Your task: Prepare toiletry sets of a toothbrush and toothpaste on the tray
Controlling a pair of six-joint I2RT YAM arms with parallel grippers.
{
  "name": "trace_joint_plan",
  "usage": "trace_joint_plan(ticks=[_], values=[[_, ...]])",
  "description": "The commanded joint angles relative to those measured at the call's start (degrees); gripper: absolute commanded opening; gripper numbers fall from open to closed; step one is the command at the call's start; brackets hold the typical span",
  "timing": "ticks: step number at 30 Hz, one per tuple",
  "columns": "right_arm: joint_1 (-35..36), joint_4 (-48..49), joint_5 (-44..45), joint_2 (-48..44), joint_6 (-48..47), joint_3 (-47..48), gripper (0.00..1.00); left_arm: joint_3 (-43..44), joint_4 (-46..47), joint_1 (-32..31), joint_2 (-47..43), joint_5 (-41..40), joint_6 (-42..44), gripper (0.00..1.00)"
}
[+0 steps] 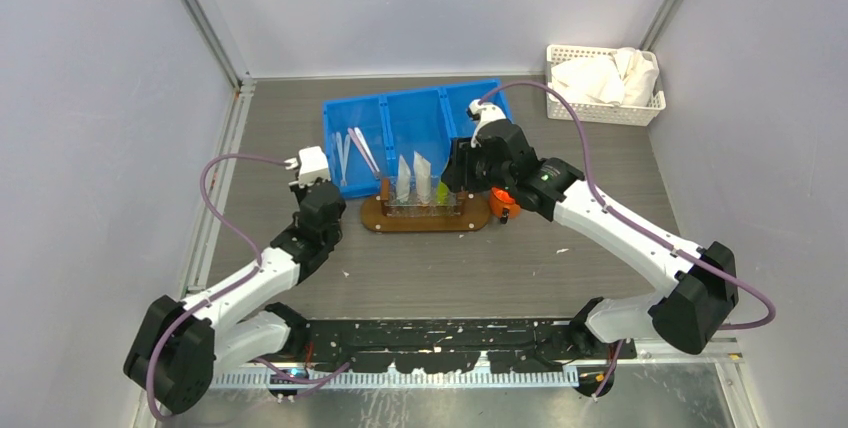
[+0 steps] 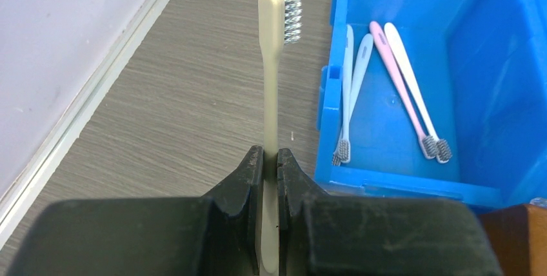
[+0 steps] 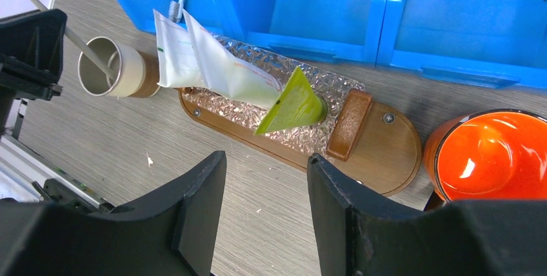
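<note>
Top external: we see the tray [image 1: 425, 218] mid-table, its long side just beside the blue bin [image 1: 415, 123], at the bin's 6 o'clock. White lattice basket [image 1: 603, 78] w/ white cloth sits at 1 o'clock, well apart. Orange cup [image 1: 503, 205] is at the tray's 3 o'clock end; touching or just beside, we can't tell. Right gripper [image 1: 458, 173] hovers over that end of the tray.

Right wrist: its fingers [image 3: 361, 211] are apart, nothing btwn them. Below them the toothpaste [image 3: 238, 79] stands on the tray in a clear textured holder [image 3: 335, 86]. The yellow-green tube [image 3: 293, 105] is tilted, narrow end down. Two white tubes [image 3: 174, 57] lean toward 10 o'clock next to it. Beige cup [image 3: 119, 66] w/ a thin stick in it is at the tray's 9 o'clock end; on the tray or beside it, we can't tell.

Left wrist: left gripper [image 2: 271, 166] is clamped tight on a beige toothbrush [image 2: 271, 82]. Handle pinched, head pointing to 12 o'clock, bristles facing 3 o'clock. Four more toothbrushes [image 2: 387, 89] lie in the bin compartment at 2 o'clock, one pink, rest pale.
</note>
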Motion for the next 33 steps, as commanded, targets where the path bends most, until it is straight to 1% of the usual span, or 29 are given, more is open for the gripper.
trace_joint_plan(ticks=[1, 6, 7, 8, 9, 12, 18, 23, 25, 28, 30, 32, 33], values=[[0.0, 2.9, -0.4, -0.1, 0.2, -0.3, 0.55, 1.0, 2.7, 0.0, 1.1, -3.9, -3.8, 0.01], [0.0, 3.4, -0.9, 0.3, 0.2, 0.0, 0.55, 4.4, -4.8, 0.0, 3.3, -5.4, -9.2, 0.01], [0.0, 3.4, -0.8, 0.4, 0.3, 0.0, 0.55, 5.0, -6.4, 0.0, 3.6, -5.5, -10.0, 0.03], [-0.1, 3.4, -0.8, 0.4, 0.2, 0.1, 0.55, 5.6, -8.1, 0.0, 3.7, -5.5, -11.2, 0.09], [-0.1, 3.4, -1.0, 0.4, 0.2, 0.1, 0.55, 6.3, -9.9, 0.0, 3.7, -5.4, -12.2, 0.12], [-0.3, 3.4, -1.0, 0.4, 0.1, 0.0, 0.55, 7.2, -14.1, 0.0, 3.0, -4.7, -14.8, 0.17], [-0.5, 4.1, -1.3, 0.5, 0.3, -0.6, 0.55, 6.5, -18.5, 0.0, 0.3, -3.8, -17.4, 0.18], [-0.7, 4.5, -1.8, 0.8, 0.5, -0.8, 0.55, 6.3, -19.6, -0.1, -1.3, -3.2, -17.2, 0.19], [-0.7, 4.6, -2.3, 0.9, 0.5, -0.8, 0.55, 6.9, -20.4, -0.4, -3.4, -2.1, -16.4, 0.18], [-0.8, 5.0, -2.3, 0.9, 0.6, -1.2, 0.55, 9.3, -19.4, -2.4, -7.1, 1.1, -12.5, 0.18], [-0.8, 5.6, -2.3, 1.0, 0.8, -1.8, 0.55, 12.0, -17.2, -2.7, -7.0, 5.2, -9.5, 0.22], [-0.8, 6.1, -2.9, 1.2, 1.2, -2.2, 0.55, 17.6, -18.8, -2.7, -3.7, 8.7, -8.8, 0.28], [-0.8, 6.2, -3.1, 1.2, 1.3, -2.4, 0.55, 22.3, -21.4, -2.8, -0.6, 10.8, -8.6, 0.29]])
